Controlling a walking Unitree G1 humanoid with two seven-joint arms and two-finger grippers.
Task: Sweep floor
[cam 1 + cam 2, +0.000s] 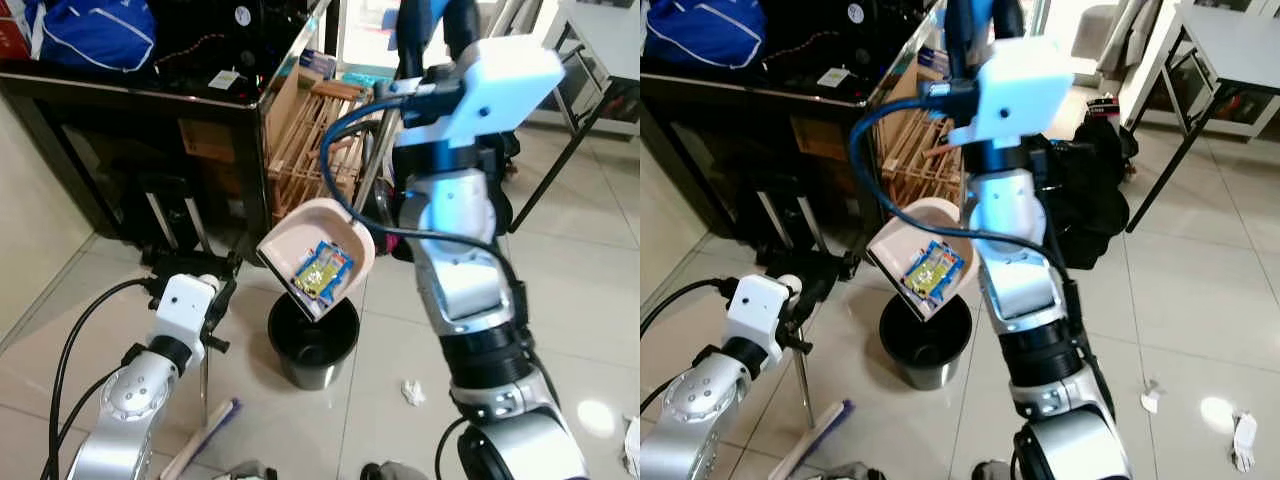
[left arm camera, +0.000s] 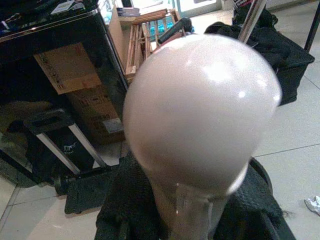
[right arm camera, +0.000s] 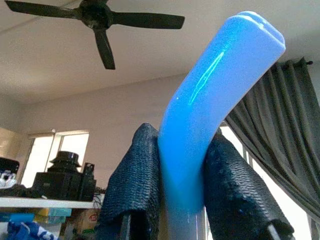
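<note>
- The right gripper (image 3: 172, 200) is raised high, clamped on the blue handle (image 3: 210, 100) of the dustpan (image 1: 318, 258) (ceiling fan (image 3: 97, 20) behind it).
- The dustpan hangs tilted over the black bin (image 1: 313, 345), with a yellow-blue packet (image 1: 322, 271) sitting in it, right above the bin's mouth.
- The left gripper (image 2: 190, 220) is low on the near left, fingers closed around the broom stick, just under its pale rounded knob (image 2: 200, 110).
- The broom head (image 1: 205, 435) rests on the tiles, near left of the bin.
- A crumpled scrap (image 1: 412, 392) lies on the floor just right of the bin.
- A wooden rack (image 1: 310, 140) and a dark cabinet (image 1: 150, 110) stand on the far side.
</note>
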